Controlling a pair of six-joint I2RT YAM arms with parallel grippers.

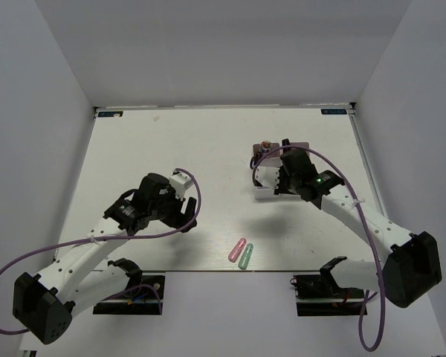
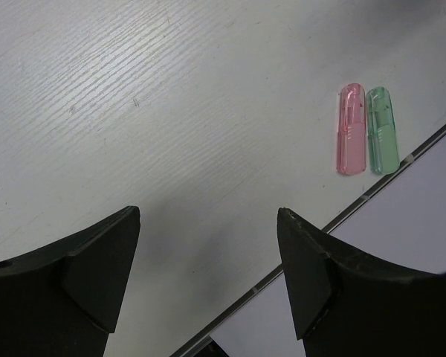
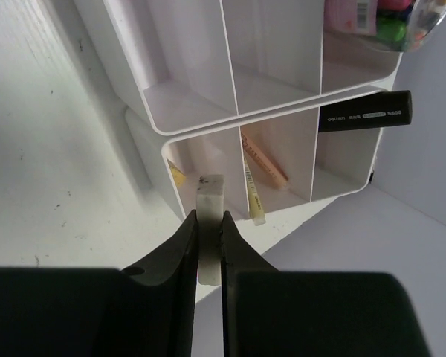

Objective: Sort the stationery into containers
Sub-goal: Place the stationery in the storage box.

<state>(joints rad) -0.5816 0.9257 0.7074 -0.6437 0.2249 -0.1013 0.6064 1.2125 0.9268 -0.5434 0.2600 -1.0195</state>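
Seen from above, the right arm hides most of the containers.

The left arm and the right arm have white link shells and black joint housings. A purple cable loops along each. A green light glows on the right one. The left tool and the right tool have black wedge-shaped fingers.

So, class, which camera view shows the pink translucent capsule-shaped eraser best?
The left wrist view: the pink translucent capsule-shaped eraser shows large and sharp, beside a green translucent capsule eraser. The top external view shows it only as a tiny pink sliver. The right wrist view lacks it.
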